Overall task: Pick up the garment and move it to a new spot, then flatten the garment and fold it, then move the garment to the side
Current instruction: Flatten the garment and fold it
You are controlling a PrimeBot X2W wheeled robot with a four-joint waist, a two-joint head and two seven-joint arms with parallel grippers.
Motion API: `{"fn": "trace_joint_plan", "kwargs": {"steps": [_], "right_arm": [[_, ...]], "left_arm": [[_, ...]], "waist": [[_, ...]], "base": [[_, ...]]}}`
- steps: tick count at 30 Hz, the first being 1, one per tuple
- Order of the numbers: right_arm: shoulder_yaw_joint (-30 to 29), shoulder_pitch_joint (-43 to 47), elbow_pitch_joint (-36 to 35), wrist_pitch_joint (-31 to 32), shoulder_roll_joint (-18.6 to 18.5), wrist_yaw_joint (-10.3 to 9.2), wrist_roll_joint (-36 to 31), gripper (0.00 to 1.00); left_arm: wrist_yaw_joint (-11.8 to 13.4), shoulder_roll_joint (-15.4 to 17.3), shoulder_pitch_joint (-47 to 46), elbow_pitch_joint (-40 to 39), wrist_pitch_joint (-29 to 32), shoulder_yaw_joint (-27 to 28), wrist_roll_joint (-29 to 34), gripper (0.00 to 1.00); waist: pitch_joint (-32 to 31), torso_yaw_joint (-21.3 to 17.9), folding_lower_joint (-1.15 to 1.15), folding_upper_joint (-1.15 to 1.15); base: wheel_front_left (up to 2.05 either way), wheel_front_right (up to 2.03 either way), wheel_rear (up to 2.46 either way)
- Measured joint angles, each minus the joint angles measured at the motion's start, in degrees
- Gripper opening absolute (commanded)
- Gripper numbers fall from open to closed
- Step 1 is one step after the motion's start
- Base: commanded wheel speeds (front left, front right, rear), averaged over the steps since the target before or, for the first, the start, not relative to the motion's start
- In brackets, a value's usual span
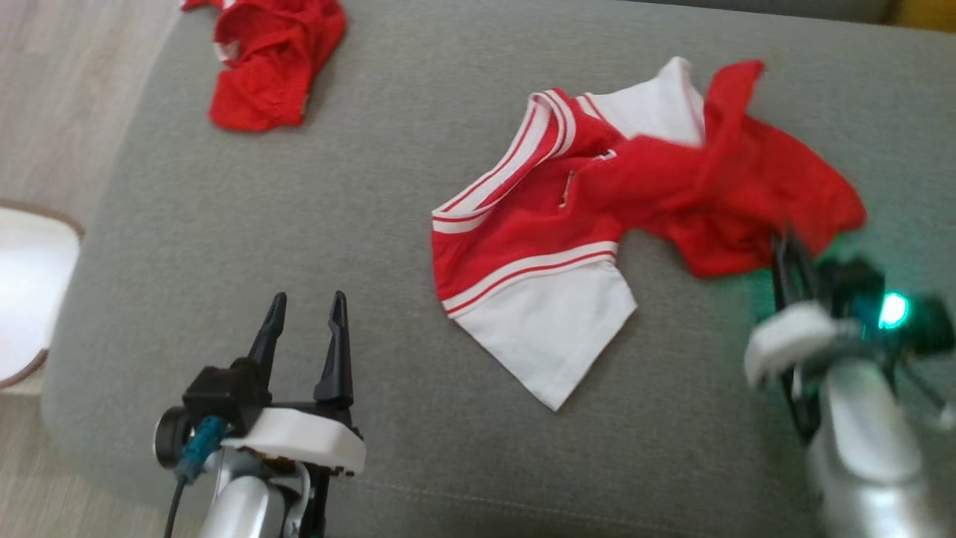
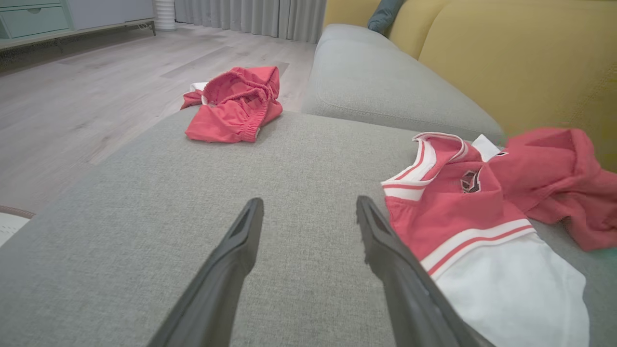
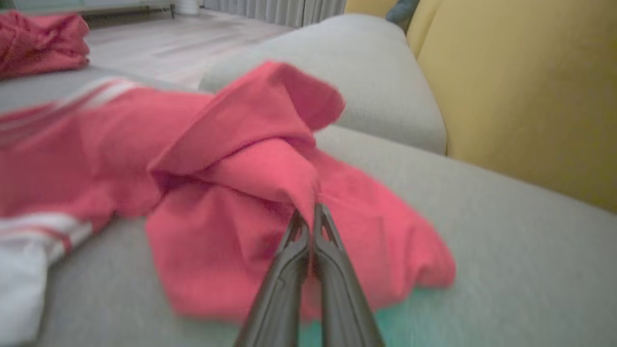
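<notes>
Plainly, in the head view, the garment (image 1: 523, 246) lies crumpled on the grey sofa cushion (image 1: 373, 187), right of centre. Its long axis runs across the view from a white, striped part at the left to a bunched red part at the right. The right tool (image 1: 786, 250) sits at that red end, at the near edge of the cloth, so the right arm is the nearer of the 2. Blur hides how its fingers stand here. The left tool (image 1: 308, 299) hovers over bare cushion, apart from the garment and to its left, its 2 fingers spread with nothing between them. Another red piece of clothing (image 1: 272, 67) lies well apart at the far left corner.

In the left wrist view, the left tool (image 2: 308, 202) stands wide and empty over bare grey fabric. The garment's (image 2: 448, 217) white, striped end lies just to the right of it, near the right finger. Whether they touch I cannot tell.

In the right wrist view, the right tool (image 3: 308, 209) has its fingers pressed together on a fold of the garment's (image 3: 231, 193) red cloth, which rises to a peak at the tips. I judge the pick-up step to be in hand. The pinch is at 1 end, so a lift would likely trail the white end behind it.
</notes>
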Motion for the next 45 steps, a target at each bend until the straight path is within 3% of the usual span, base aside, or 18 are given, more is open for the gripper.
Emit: {"fn": "trace_joint_plan", "kwargs": {"steps": [6, 7, 8, 9, 17, 21, 24, 28, 34, 43, 44, 45], "right_arm": [[4.89, 6.17, 0.58, -0.22, 0.74, 0.01, 7.81, 0.0], [5.52, 6.5, 0.37, -0.23, 0.88, 0.01, 8.7, 0.22], [5.52, 6.5, 0.37, -0.23, 0.88, 0.01, 8.7, 0.71], [5.84, 6.68, 0.19, -0.23, 1.0, 0.01, 9.68, 1.0], [2.81, 11.12, -10.99, -0.23, 1.14, 0.03, 13.21, 1.0], [-1.59, 11.2, -17.77, 0.81, 1.14, 0.03, 9.35, 1.0], [-3.07, 10.38, -18.45, 3.37, 1.16, 0.03, 5.91, 1.0], [-3.77, 6.17, -14.59, 5.81, 0.53, 0.04, 1.02, 1.0], [-6.11, -1.54, -6.15, 6.3, -3.31, 0.04, -5.09, 1.0], [-6.32, -8.92, 5.16, 5.64, -6.47, 0.04, -10.33, 1.0], [-6.06, -9.79, 6.08, 5.34, -6.73, 0.04, -10.71, 0.84], [-5.8, -10.63, 6.81, 5.13, -7.02, 0.04, -11.17, 0.74]], "left_arm": [[-0.32, 0.0, -0.01, -0.02, 0.0, 0.58, 0.58, 1.0], [-0.35, 0.0, -0.01, -0.02, 0.0, 0.6, 0.58, 1.0], [-0.35, 0.0, -0.01, -0.02, 0.0, 0.6, 0.58, 1.0], [-0.47, 0.0, -0.01, -0.01, 0.0, 0.63, 0.65, 1.0], [-0.48, 0.0, 0.02, 0.09, 0.0, 0.63, 0.99, 1.0], [-0.49, -0.01, 0.07, 0.08, 0.0, 0.51, 0.98, 1.0], [-0.55, 0.0, 0.07, 0.07, 0.0, 0.32, 0.98, 1.0], [-0.54, -0.01, 0.03, 0.01, 0.0, 0.03, 0.88, 1.0], [-0.47, -0.01, -0.06, -0.01, 0.0, -0.66, 0.82, 1.0], [-0.4, -0.02, -0.81, -0.33, 0.0, -1.36, 0.81, 1.0], [-0.4, -0.02, -0.81, -0.36, 0.0, -1.37, 0.81, 1.0], [-0.38, -0.02, -0.81, -0.41, 0.0, -1.38, 0.81, 1.0]], "waist": [[-0.04, -3.34, 0.0, 0.0], [-0.08, -3.84, 0.0, 0.0], [-0.08, -3.84, 0.0, 0.0], [-0.14, -4.29, 0.0, 0.0], [-1.69, -5.66, 0.0, 0.0], [-2.03, -5.23, 0.0, 0.0], [-1.9, -4.39, 0.0, 0.0], [-1.16, -2.86, 0.0, 0.0], [0.54, 0.32, 0.0, 0.0], [3.02, 4.6, 0.0, 0.0], [3.25, 4.83, 0.0, 0.0], [3.45, 4.99, 0.0, 0.0]], "base": [[0.0, 0.0, 0.0], [0.0, 0.0, 0.0], [0.0, 0.0, 0.0], [0.0, 0.0, 0.0], [0.0, 0.0, 0.0], [0.0, 0.0, 0.0], [0.0, 0.0, 0.0], [0.0, 0.0, 0.0], [0.0, 0.0, 0.0], [0.0, 0.0, 0.0], [0.0, 0.0, 0.0], [0.0, 0.0, 0.0]]}}
